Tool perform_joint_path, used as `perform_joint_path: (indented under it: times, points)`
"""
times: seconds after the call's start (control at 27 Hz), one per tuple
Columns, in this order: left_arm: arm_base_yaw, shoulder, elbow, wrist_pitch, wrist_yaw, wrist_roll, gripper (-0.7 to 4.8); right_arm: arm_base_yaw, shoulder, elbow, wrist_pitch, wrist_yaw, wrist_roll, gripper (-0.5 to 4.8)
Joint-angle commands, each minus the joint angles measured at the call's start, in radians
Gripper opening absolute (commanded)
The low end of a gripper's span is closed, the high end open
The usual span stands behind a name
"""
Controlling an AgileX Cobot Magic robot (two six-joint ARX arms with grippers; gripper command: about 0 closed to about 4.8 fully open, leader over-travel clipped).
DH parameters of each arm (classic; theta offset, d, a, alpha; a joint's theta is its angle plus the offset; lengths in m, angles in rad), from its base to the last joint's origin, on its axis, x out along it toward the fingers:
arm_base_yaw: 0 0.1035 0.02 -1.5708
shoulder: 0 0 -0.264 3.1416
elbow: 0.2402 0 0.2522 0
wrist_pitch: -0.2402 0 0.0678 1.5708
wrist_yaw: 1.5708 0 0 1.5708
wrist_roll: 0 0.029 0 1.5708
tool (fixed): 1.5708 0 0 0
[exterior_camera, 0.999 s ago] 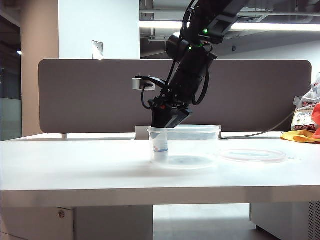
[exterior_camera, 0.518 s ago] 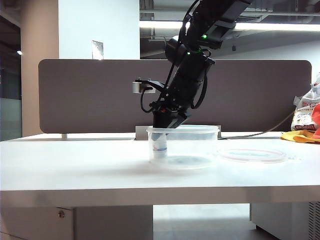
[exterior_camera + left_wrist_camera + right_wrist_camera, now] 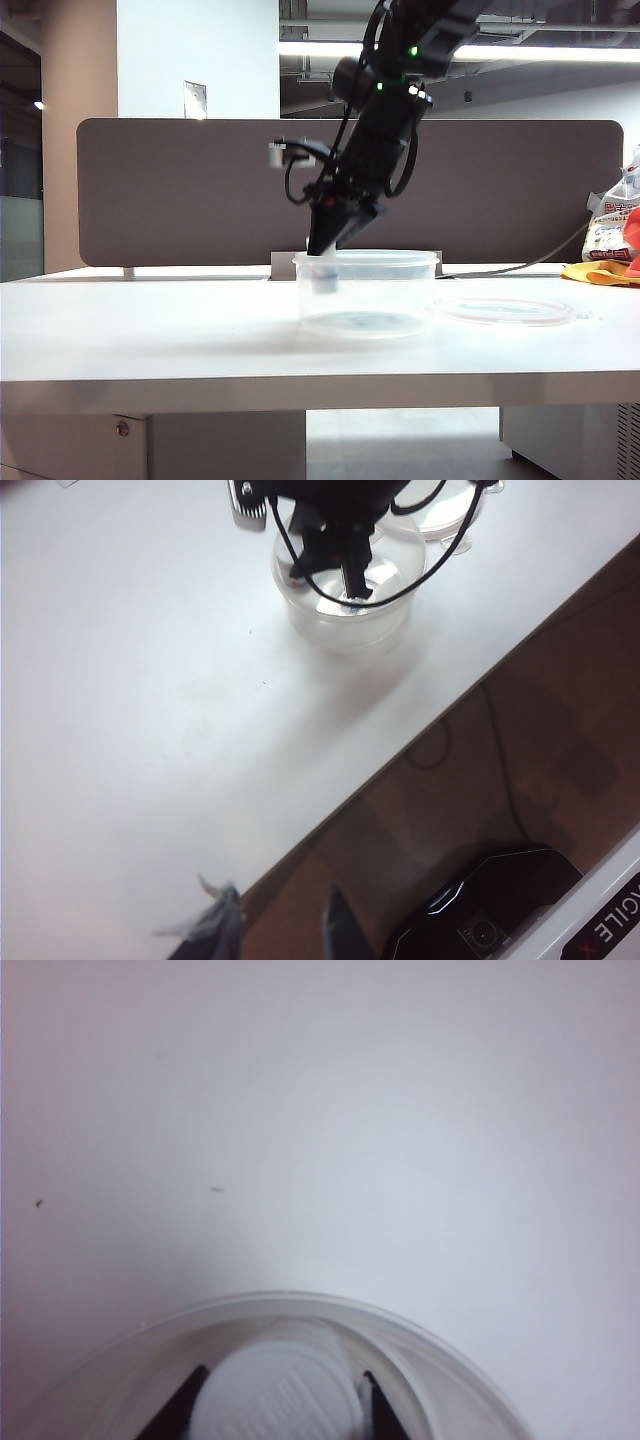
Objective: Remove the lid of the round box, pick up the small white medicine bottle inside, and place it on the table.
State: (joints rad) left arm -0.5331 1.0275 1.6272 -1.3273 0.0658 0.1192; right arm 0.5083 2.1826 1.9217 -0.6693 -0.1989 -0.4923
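A: Where is the small white cylindrical plastic medicine bottle (image 3: 322,277) right now?

B: Inside the clear round plastic box (image 3: 367,293), against the wall on the left of the exterior view, lifted clear of the floor with its cap near the rim. The right gripper (image 3: 322,252) reaches down into the tub from above and has it by the top.

A: So the jaws are pinching it?

B: Yes. In the right wrist view the two dark fingertips (image 3: 183,1406) sit on either side of the white cap (image 3: 276,1392), pressed against it. Gripping at the cap makes sense, since it is the only part reachable from above without hitting the tub wall.

A: And the lid?

B: The flat clear plastic lid (image 3: 505,310) lies flat on the large white table (image 3: 150,330), just beside the box on the right of the exterior view. Parked there it leaves the mouth open and the table to the left free for the bottle.

A: What about the other arm?

B: The left gripper (image 3: 280,935) hangs well back from the box, over the table edge with the brown floor (image 3: 480,810) below. Its tips stand a little apart, holding nothing. I'd say it waits clear so the right arm can lift straight out
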Motion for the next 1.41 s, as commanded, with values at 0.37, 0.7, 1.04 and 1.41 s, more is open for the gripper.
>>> perform_joint_path:
  times: [0.37, 0.7, 1.04, 1.41]
  points:
    - [-0.002, -0.002, 0.002, 0.009, -0.002, 0.004, 1.11, 0.025, -0.144, 0.006, 0.069, -0.158, 0.233, 1.11]
    - [-0.002, -0.003, 0.002, 0.001, -0.001, 0.003, 1.11, 0.179, -0.119, 0.005, 0.022, -0.157, 0.243, 0.84]
    - [-0.002, -0.003, 0.002, -0.011, 0.000, 0.001, 1.11, 0.201, -0.002, 0.005, -0.105, -0.137, 0.268, 0.84]
    - [-0.002, -0.003, 0.002, -0.011, -0.001, 0.004, 1.11, 0.200, 0.052, 0.005, -0.075, -0.109, 0.284, 0.84]
